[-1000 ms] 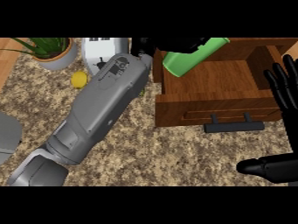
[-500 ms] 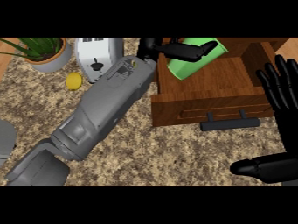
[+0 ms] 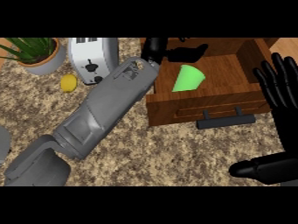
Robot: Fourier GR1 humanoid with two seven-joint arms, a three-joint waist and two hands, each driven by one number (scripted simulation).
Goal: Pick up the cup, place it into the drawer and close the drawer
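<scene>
2 hands are in your view: the left hand [image 3: 177, 51] hangs over the back of the open brown wooden drawer [image 3: 235, 98] with its fingers spread apart and nothing in them, and the right hand [image 3: 285, 94] rests open, fingers up, at the desk's right edge. The bright green cup [image 3: 189, 78] lies tipped on its side on the drawer floor, just below the left hand and apart from it. It shows as a plain tapered shape, smooth, one flat colour, no handle visible.

You should expect it to be light and stiff, likely a hard plastic that will not give under the fingers, and smooth enough to roll on its side if nudged. If you need to take it again, close fingers and thumb across its side wall near the wider end.

With the cup already inside, judge the placing done; what remains is shutting the drawer. The black bar handle [image 3: 226, 121] on the drawer front faces the desk's near edge, so a push on that front should do it.
</scene>
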